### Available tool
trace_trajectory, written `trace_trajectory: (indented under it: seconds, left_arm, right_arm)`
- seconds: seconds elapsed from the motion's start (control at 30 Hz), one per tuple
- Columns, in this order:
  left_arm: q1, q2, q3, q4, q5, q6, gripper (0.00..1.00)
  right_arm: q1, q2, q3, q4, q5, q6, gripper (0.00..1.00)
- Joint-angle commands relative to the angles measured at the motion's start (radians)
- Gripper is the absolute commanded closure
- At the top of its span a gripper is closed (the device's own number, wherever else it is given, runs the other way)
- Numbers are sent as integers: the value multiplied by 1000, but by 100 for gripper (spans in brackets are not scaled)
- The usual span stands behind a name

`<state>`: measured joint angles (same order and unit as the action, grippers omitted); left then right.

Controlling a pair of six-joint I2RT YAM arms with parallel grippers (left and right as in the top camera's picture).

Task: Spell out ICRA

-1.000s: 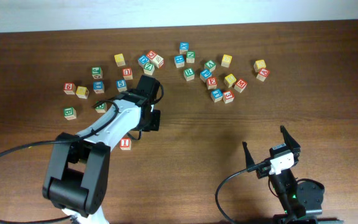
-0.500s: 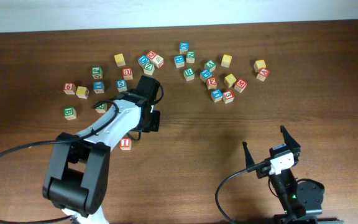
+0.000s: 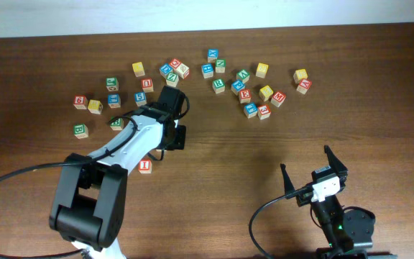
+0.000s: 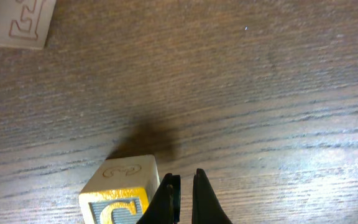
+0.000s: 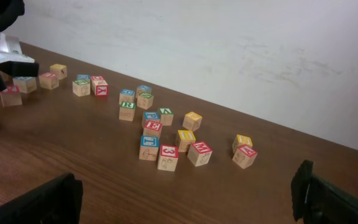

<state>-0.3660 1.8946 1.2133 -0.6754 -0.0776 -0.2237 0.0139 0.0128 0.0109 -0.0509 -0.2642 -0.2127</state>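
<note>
The red I cube (image 3: pixel 145 165) lies alone on the table, just below my left arm. My left gripper (image 3: pixel 177 137) is shut and empty, with its tips low over the wood. In the left wrist view the yellow C cube (image 4: pixel 120 194) stands right against the left side of the shut fingers (image 4: pixel 166 199). The arm hides this cube in the overhead view. The green R cube (image 3: pixel 218 84) sits in the far right cluster, and the red A cube (image 3: pixel 304 85) in the far left one. The A cube also shows in the right wrist view (image 5: pixel 245 155). My right gripper (image 3: pixel 313 176) is open and empty near the front.
Several other letter and number cubes lie in two loose groups along the far side, one at the left (image 3: pixel 113 100) and one at the right (image 3: pixel 250 93). A red-edged cube (image 4: pixel 17 22) shows at the top left of the left wrist view. The wall (image 5: pixel 229 50) is behind the table.
My left gripper has shifted slightly toward the far side of the table. The cubes and the right arm have not moved.
</note>
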Motion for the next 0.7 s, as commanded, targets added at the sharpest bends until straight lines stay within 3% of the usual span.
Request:
trace_trajectory:
  seconds: [0.0,0.33,0.53,0.6,0.67]
  left_arm:
    - [0,7,5,25,11,19,96]
    - [0,7,5,193,-51,19,93]
    - [1,7,5,201,-136,19,75]
    - [1,7,5,199,-156,19,74]
    - [1,7,5,196,-156,19,65]
  right_arm:
    - [6,-6,-5,-5,-13,3,2]
    - [6,-6,-5,-5,-13,4,2]
    - [6,-6,-5,-5,-13,4,1]
    - [6,-6,-5,-5,-13,4,2]
    - [6,-6,-5,-5,-13,4,2]
